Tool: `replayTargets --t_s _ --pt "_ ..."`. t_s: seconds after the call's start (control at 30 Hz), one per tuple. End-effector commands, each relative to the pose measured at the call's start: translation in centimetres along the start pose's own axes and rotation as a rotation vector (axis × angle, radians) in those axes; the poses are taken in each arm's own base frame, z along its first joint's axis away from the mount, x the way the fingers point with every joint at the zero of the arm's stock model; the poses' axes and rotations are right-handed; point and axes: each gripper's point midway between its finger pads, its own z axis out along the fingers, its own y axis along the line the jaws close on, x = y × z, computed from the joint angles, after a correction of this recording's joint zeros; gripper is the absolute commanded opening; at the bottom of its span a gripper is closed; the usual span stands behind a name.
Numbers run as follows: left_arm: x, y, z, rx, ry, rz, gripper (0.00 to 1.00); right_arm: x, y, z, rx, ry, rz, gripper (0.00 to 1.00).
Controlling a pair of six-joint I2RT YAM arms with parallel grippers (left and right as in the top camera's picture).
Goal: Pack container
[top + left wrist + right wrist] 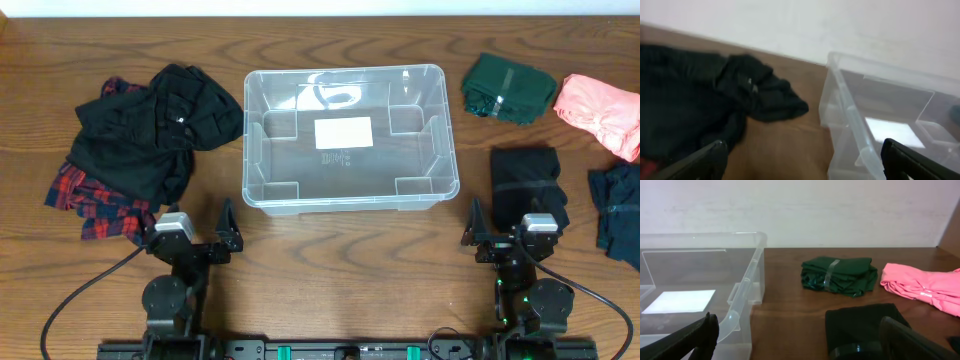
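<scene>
The container [345,205], a clear rectangular plastic bin, sits empty at mid-table. I judge the near-right folded black cloth [527,175] could unfold when pinched, and the farther loose black heap [165,120] could snag its rim. The left gripper [802,152] and right gripper [797,322] gape wide, touching nothing.

Dark brown wood-grain table [340,260] is seen across the scene. Plain white wall [840,210] is seen behind it, lit evenly w/ soft light.
</scene>
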Motion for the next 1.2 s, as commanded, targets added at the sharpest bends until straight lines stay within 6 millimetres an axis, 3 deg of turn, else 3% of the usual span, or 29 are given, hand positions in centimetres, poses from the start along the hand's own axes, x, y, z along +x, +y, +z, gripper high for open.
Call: replayTargets --t_s 0.0,0.17,0.3,0.53,0.7,1.07,1.17 --pt "-2.2 0.1 -0.2 -0.039 -0.001 -0.058 0.98 0.1 0.2 0.0 -0.006 0.000 -0.012 0.99" --pt "-5.8 -0.4 0.7 -0.094 0.114 -0.060 0.98 0.1 0.2 0.0 -0.006 0.000 -0.012 0.99" --pt "-8.7 0.6 2.5 -0.207 0.327 -0.034 0.98 0.1 0.2 0.0 -0.006 0.000 -0.012 0.99" --pt "-11.5 1.5 6.4 -0.270 0.673 0.107 0.98 0.1 0.2 0.0 -0.006 0.000 -0.012 0.99" --pt "-9.4 2.4 9.2 -0.284 0.778 0.101 0.98 0.1 0.2 0.0 -0.006 0.000 -0.012 0.99" --pt "-3.8 4.4 12.3 -0.170 0.975 0.365 0.98 0.1 0.2 0.0 -0.006 0.000 -0.012 0.99" --pt "-2.4 6.1 12.5 -0.224 1.035 0.421 0.98 0.1 0.2 0.0 -0.006 0.000 -0.012 0.99"
